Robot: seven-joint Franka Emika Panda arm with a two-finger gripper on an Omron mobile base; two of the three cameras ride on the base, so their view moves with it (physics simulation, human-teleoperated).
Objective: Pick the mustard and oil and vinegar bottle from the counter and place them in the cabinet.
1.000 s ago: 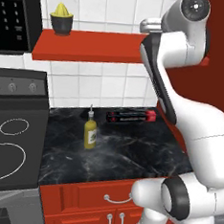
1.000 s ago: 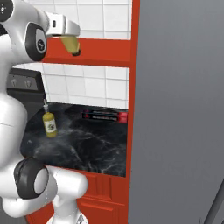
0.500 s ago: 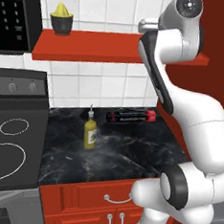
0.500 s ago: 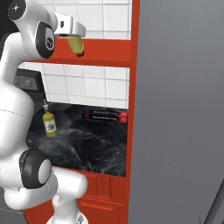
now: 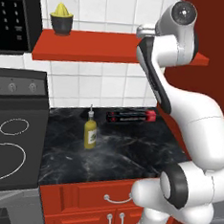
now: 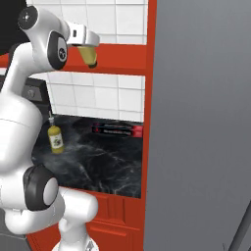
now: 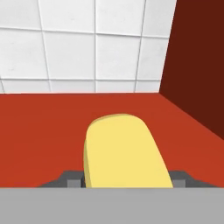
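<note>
The mustard (image 6: 88, 55) is gripped in the gripper (image 6: 87, 54), jaws closed on it, over the cabinet (image 6: 122, 56) (right end); the oil and vinegar bottle (image 5: 90, 131) is stood mid-counter (image 5: 120, 148), left of centre

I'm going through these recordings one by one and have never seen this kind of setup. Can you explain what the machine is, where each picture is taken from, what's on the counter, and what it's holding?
It is a white robot arm on a drivable base in a rendered kitchen. Two pictures come from cameras riding on the base, behind the arm to its left and right. The third looks along the hand itself.

On the counter, a black marbled worktop, stands the oil and vinegar bottle, upright, with a dark box with red ends lying behind it near the tiled wall. A stovetop sits beside the counter.

The gripper is raised to the cabinet, a red shelf on the wall, and is shut on the mustard. The hand view shows the mustard between the fingers over the red board. Whether it rests on the board yet is unclear. A yellow juicer stands at the shelf's far end.
</note>
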